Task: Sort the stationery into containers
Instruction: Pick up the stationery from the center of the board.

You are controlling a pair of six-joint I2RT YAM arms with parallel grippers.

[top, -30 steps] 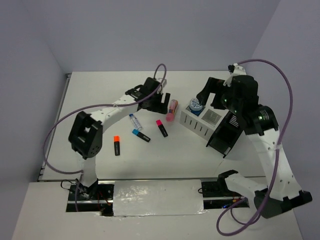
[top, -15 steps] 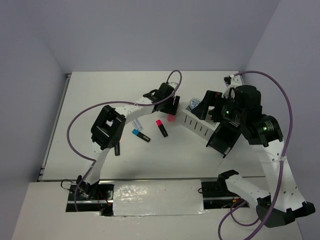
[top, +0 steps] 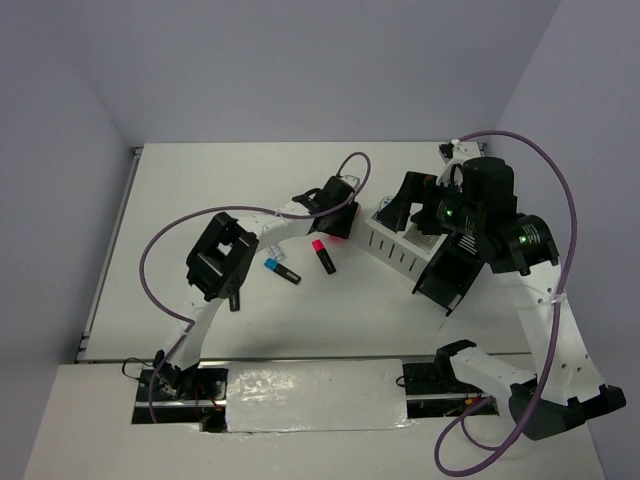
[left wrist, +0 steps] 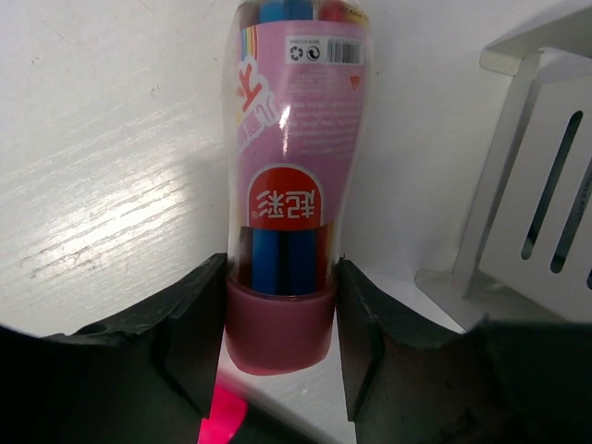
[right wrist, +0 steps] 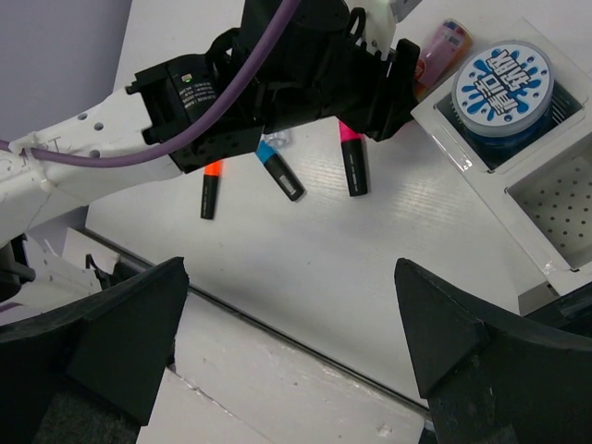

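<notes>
The pink tube (left wrist: pixel 296 185) lies on the table beside the white slotted box (left wrist: pixel 546 203). My left gripper (left wrist: pixel 280 314) is shut on its dark pink cap end, one finger on each side. In the top view the left gripper (top: pixel 335 225) covers the tube. My right gripper (top: pixel 410 210) hovers open over the white box (top: pixel 385 245), with nothing between its fingers (right wrist: pixel 139 324). One round blue tin (right wrist: pixel 502 83) sits in a compartment of the white box (right wrist: pixel 481 185). Pink (right wrist: pixel 352 162), blue (right wrist: pixel 280 171) and orange (right wrist: pixel 211 190) highlighters lie on the table.
The black open-topped box (top: pixel 450 275) stands just right of the white one, under the right arm. The left arm's elbow (top: pixel 220 260) hangs over the highlighters at centre left. The table's near edge (right wrist: pixel 305 342) runs below the right gripper.
The left arm swung right to the pink tube and its jaws closed round the cap end. The right gripper drifted left over the white box, still wide open.
</notes>
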